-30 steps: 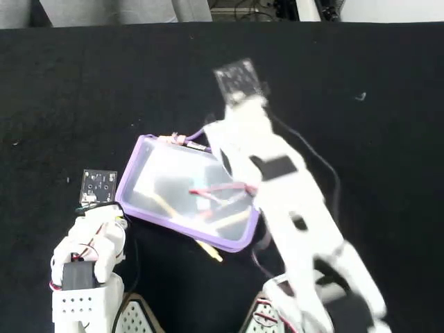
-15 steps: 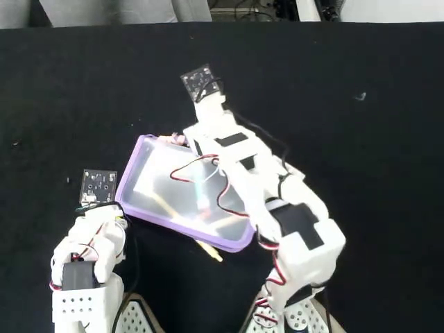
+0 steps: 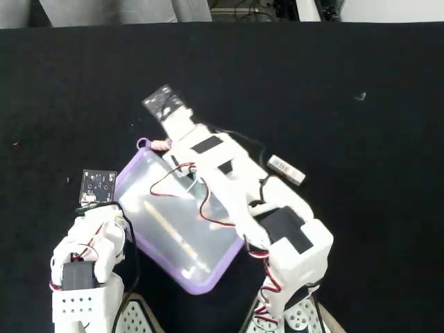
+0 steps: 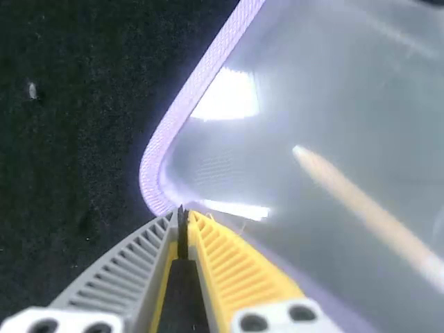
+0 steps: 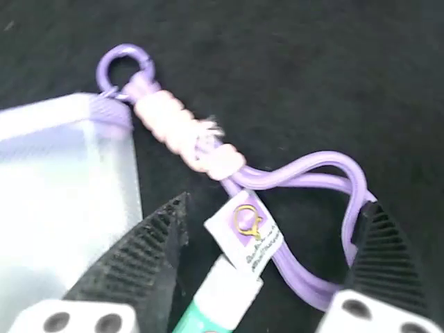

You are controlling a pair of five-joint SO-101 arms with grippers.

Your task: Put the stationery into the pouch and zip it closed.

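Right gripper (image 5: 276, 211): jaws stand wide apart and hold nothing. It hangs over the far-left corner of the pouch (image 3: 177, 239). Between its black fingers (image 5: 149, 257) lie a purple strap loop (image 5: 326, 173), a pink braided cord (image 5: 182, 135) and a purple-and-white tag (image 5: 244, 229). The braid runs to a purple ring (image 5: 123, 66) at the pouch corner. A green-and-white object (image 5: 208, 305) sits just beneath the tag. It is possibly a pen, though too little shows to be sure.

Left gripper (image 4: 182, 216): its grey and yellow fingers are pressed together, and their tips pinch the purple rim on the left side of the pouch.

The pouch is clear-walled with a purple border. It lies flat and askew on the black table (image 3: 374, 222), at near left between the two arms, and the right arm reaches across it. A pencil (image 4: 361, 208) shows through the clear face, lying lengthwise underneath.

A small white oblong piece (image 3: 286, 170) rests on the table just right of the right arm, apart from the pouch.
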